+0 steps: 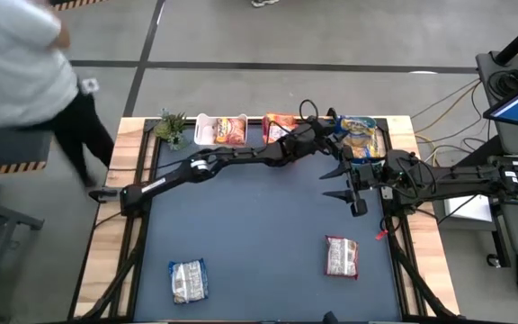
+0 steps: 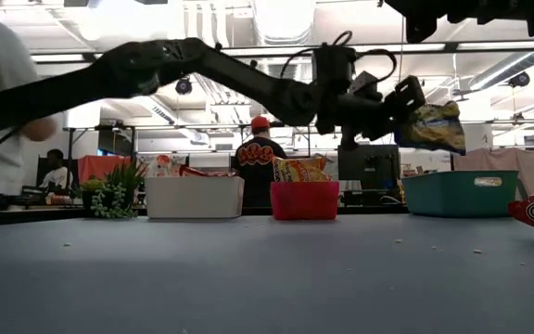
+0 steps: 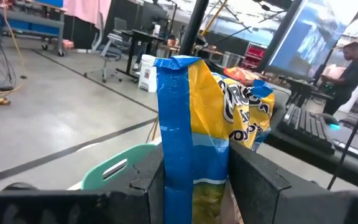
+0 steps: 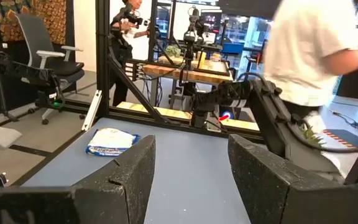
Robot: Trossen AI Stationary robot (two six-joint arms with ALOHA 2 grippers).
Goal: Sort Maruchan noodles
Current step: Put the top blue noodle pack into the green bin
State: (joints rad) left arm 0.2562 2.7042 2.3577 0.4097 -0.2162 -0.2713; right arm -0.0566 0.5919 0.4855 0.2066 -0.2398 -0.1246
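Observation:
A blue-yellow Maruchan noodles packet point(image 2: 431, 127) hangs in the air over the teal bin point(image 2: 459, 193) at the table's far right, with my left gripper point(image 2: 395, 100) shut on it at the end of the long outstretched left arm. Two more packets lie flat on the table: a silvery-white one point(image 1: 188, 280) near left and a red-and-white one point(image 1: 341, 256) near right. The white bin point(image 1: 221, 130) and the pink bin point(image 1: 280, 126) each hold packets. My right gripper point(image 1: 349, 184) stands open near the right edge with nothing between its fingers. My left gripper pinches the blue-yellow packet between its two fingers point(image 3: 148, 180), on the part of it nearest the wrist point(image 3: 194, 174). The fingers lie level, reaching from the table's left. The rest of the crinkled packet sticks out past the fingertips, lifted clear above the teal bin.
A small green plant point(image 1: 171, 126) stands at the far left beside the white bin. A person in a white top point(image 1: 16, 63) is beyond the table's far left corner. The blue mat between the two loose packets is bare.

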